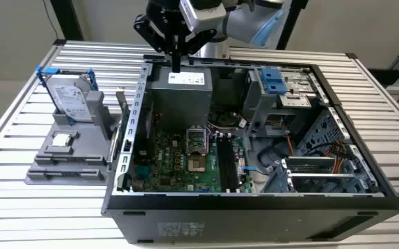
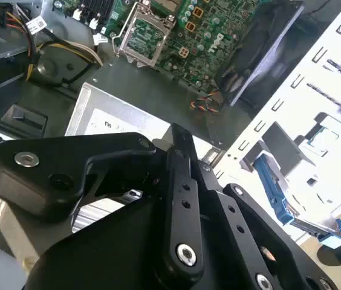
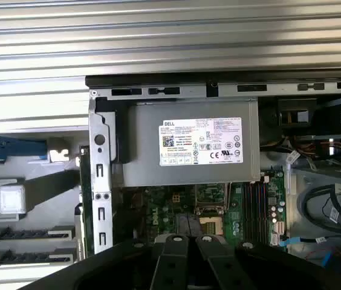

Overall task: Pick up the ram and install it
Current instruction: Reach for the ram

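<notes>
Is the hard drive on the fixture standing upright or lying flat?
Upright: the hard drive stands on edge in the grey fixture, its label face showing, beside the case.

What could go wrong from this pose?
1. The gripper is shut and hangs just above the power supply; a straight drop would likely hit it.
2. The ram stands close beside the case wall, so opened fingers may clip that wall.
3. Loose cables lie next to the memory slots and could snag during insertion.
</notes>
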`<move>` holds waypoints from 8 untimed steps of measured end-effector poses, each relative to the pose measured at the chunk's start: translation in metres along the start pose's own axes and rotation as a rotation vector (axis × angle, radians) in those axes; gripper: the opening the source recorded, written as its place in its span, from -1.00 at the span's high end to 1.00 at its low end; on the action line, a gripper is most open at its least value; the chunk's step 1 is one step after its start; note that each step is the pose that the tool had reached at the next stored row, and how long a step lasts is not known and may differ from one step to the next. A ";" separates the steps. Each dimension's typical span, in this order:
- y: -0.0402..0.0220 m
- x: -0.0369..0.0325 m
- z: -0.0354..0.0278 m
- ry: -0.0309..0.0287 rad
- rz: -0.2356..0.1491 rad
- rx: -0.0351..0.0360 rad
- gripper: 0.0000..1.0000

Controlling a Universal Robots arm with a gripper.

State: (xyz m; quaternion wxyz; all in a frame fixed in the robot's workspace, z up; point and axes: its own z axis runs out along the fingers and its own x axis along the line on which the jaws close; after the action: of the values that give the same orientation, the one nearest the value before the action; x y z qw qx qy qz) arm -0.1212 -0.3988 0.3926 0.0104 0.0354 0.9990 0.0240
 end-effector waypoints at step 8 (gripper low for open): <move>0.0000 0.0002 0.0000 0.0000 0.000 0.0000 1.00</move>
State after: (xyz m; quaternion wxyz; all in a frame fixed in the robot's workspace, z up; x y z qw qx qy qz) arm -0.1214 -0.3988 0.3926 0.0104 0.0354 0.9990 0.0240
